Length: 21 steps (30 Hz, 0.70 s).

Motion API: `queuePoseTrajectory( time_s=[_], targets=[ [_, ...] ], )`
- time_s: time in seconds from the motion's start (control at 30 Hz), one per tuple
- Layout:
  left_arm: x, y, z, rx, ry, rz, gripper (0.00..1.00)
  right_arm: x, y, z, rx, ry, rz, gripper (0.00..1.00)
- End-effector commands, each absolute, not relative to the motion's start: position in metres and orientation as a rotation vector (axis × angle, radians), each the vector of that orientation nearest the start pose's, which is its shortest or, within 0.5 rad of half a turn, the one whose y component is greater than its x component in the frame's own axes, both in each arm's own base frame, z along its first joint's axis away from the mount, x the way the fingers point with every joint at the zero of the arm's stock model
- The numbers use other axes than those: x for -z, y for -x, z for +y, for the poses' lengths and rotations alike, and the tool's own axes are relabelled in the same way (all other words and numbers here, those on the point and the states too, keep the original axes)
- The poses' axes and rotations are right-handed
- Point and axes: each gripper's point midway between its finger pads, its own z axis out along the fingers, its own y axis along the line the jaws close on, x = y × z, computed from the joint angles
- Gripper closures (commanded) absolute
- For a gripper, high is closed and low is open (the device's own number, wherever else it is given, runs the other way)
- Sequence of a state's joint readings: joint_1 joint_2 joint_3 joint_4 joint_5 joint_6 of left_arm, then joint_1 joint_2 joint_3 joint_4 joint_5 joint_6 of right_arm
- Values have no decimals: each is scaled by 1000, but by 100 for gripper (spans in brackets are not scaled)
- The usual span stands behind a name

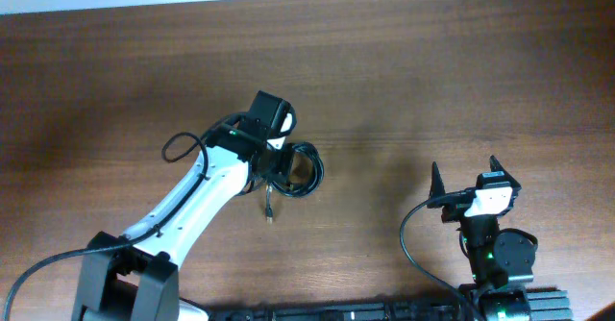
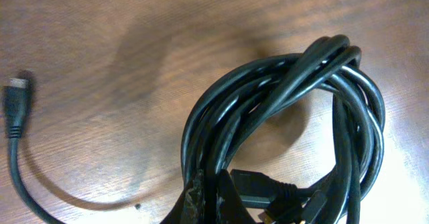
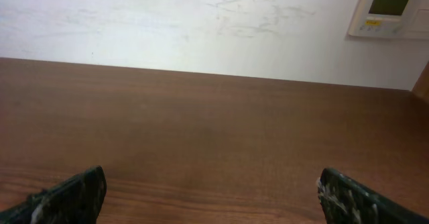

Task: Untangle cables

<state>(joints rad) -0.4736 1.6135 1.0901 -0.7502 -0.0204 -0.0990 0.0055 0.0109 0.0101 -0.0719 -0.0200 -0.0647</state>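
The cables [image 1: 306, 172] form a black coiled bundle held above the brown table, just right of centre-left. A loose end with a small plug [image 1: 270, 215] trails toward the front. My left gripper [image 1: 281, 164] sits over the coil's left side. In the left wrist view the coil [image 2: 348, 83] fills the right half, my finger tips [image 2: 211, 200] are closed around its strands at the bottom edge, and connectors [image 2: 258, 187] lie inside the loop. A separate plug end [image 2: 15, 103] lies at the far left. My right gripper [image 1: 465, 175] is open and empty at the front right, far from the cables.
The wooden table [image 1: 432, 81] stretches bare behind and between the arms. A white wall [image 3: 201, 23] with a thermostat panel [image 3: 392, 8] stands beyond the far edge. My right gripper [image 3: 211, 197] faces bare wood.
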Motion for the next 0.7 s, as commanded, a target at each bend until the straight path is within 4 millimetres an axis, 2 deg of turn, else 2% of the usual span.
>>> queuePoseTrajectory(
  time_s=[0.0,0.07,0.1,0.13,0.17,0.2,0.23,0.27,0.3,0.33,0.37,0.43,0.47,0.53,0.57,0.67],
  targets=[
    [-91,-304,-180,262,-816,2682,100,-156,-246,6,29,84,1646,1],
    [-94,-304,-188,323,-858,2648,100,-158,-246,9,18,92,1638,1],
    [-96,-307,-191,321,-913,2608,100,-159,-244,30,-105,163,1627,1],
    [-99,-314,-193,320,-879,2585,100,-161,-241,45,-299,107,1634,1],
    [-101,-318,-195,340,-799,2597,100,-162,-239,51,-425,36,1637,1],
    [-103,-321,-198,365,-729,2602,100,-169,-239,52,-535,-72,1620,1],
    [-103,-321,-198,363,-729,2602,100,-172,-239,52,-541,-73,1606,1],
    [-103,-321,-198,365,-728,2602,100,-187,-239,52,-608,-124,1549,1],
    [-103,-322,-198,365,-728,2600,100,-201,-236,56,-638,-98,1498,1],
    [-104,-323,-199,366,-727,2593,100,-202,-233,64,-673,-59,1508,1],
    [-105,-325,-200,368,-726,2585,100,-198,-231,67,-706,-71,1547,1],
    [-107,-327,-201,371,-724,2570,100,-176,-228,67,-729,-152,1708,1],
    [-107,-328,-201,370,-723,2570,100,-176,-224,67,-731,-178,1775,1],
    [-107,-329,-202,372,-722,2563,100,-197,-227,68,-732,-198,1844,1],
    [-107,-329,-202,372,-722,2563,100,-203,-235,72,-752,-214,1935,2],
    [-107,-328,-202,373,-725,2566,100,-214,-259,110,-984,-41,2065,2]
  ],
)
